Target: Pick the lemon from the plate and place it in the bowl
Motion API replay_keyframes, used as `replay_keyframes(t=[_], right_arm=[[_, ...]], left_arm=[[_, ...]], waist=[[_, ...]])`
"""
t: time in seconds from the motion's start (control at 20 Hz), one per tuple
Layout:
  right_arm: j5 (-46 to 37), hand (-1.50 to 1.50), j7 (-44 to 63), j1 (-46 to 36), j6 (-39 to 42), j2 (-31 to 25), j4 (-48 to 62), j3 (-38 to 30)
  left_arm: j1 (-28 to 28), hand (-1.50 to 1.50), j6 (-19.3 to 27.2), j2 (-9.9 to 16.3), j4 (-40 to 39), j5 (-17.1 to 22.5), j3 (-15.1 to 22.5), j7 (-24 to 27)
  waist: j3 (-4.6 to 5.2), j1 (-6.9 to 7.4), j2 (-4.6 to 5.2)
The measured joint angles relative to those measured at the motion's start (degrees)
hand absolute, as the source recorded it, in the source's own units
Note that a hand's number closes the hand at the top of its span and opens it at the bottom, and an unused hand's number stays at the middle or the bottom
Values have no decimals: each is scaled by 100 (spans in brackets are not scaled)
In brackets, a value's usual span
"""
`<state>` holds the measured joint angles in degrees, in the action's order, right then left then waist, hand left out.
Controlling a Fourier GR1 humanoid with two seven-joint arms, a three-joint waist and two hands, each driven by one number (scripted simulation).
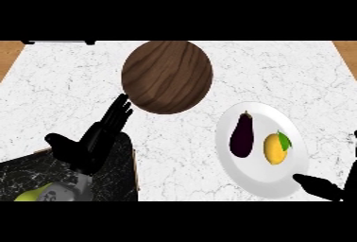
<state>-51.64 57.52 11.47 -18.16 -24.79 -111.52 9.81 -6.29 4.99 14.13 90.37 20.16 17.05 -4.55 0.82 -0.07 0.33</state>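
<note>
White marbled worktop (63, 85) is seen from steeply above. A white plate (259, 182) is placed at the right side; on it a lemon (275, 150) with a green leaf is lying, just beside a dark purple aubergine (242, 135) to its left, the two apart by a narrow gap. The lemon is untouched. A brown wooden bowl (167, 76) is set further back, toward the middle, well apart from the plate.

Left hand (94, 142) is seen at the lower left, fingers straight and close together, pointing up toward the bowl without reaching it; nothing is held. Beneath it a dark marbled block (118, 175) is noted at the lower left corner.

Right hand (322, 187) is seen only in part at the lower right edge, one dark digit overlapping the near rim of the plate. Whether its fingers are open or curled cannot be told; no object is seen in it.
</note>
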Motion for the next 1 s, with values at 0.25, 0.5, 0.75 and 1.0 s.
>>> replay_keyframes(t=[0.25,0.5,0.75,1.0], right_arm=[[-382,-150,933,-593,1017,523,-266,222],[-757,-150,1294,-963,1598,1190,-117,196],[-1027,-150,1366,-1205,2118,1808,104,-23],[-1190,-150,1387,-1502,2555,2261,290,-290]], left_arm=[[-177,0,-65,-25,-93,34,-16,-92],[-235,0,-42,-97,-113,1,17,-133],[-254,0,-66,-73,-77,57,-65,-204],[-334,0,-62,-114,-228,24,-115,-199]], waist=[[-24,104,1],[-41,120,-7],[-51,102,-17],[-60,54,-17]])
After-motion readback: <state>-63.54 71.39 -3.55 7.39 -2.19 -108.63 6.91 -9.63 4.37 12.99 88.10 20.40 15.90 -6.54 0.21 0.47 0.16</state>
